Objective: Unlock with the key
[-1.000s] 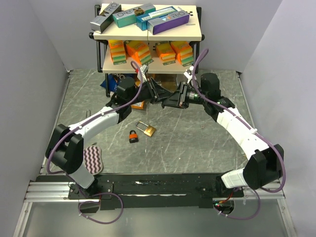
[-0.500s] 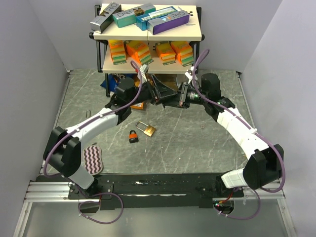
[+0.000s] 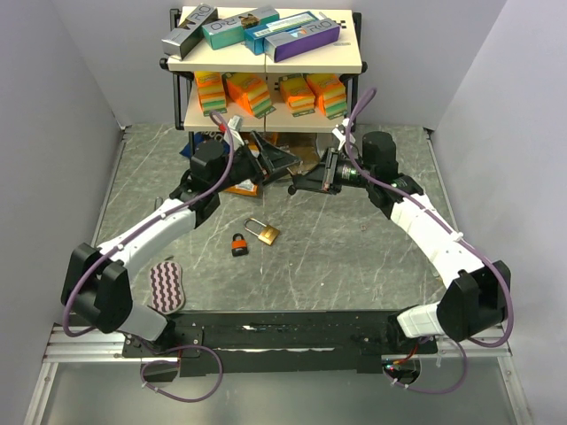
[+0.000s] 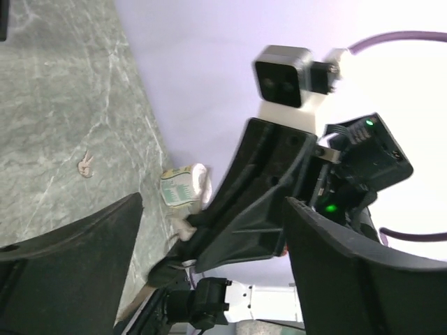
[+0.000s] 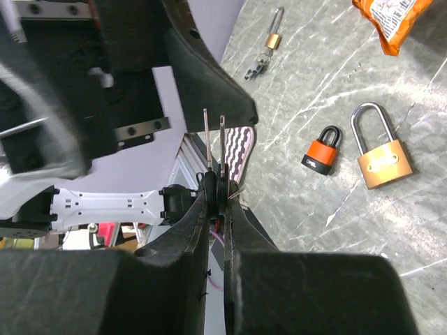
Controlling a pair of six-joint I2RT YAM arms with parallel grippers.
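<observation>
Keys (image 5: pixel 212 183): two thin blades on black heads, pinched by the heads between the fingers of the right gripper (image 5: pixel 218 202), raised off the table.
Key axis: in line with the right gripper's fingers; the blade tips point straight away from the wrist, side by side and parallel.
Right gripper: pressed together on the key heads; from above, the right gripper (image 3: pixel 299 184) aims to the robot's left, at the left gripper (image 3: pixel 270 159).
Left gripper: fingers spread wide, nothing between them; near the right gripper, apart from it.
Brass padlock (image 3: pixel 264 232): flat on the table, nearer the arm bases than both grippers, shackle towards the far left.
Orange padlock (image 3: pixel 240 245): just beside the brass one, shackle away from the bases.
Right wrist only: the blades themselves, plus a third small padlock (image 5: pixel 269 42) with keys, farther off.
Left wrist only: the right gripper obliquely from the side, framed between the left gripper's (image 4: pixel 213 209) open dark fingers (image 4: pixel 70 258).
Top view only: both arms' layout; the keys are too small to make out.
</observation>
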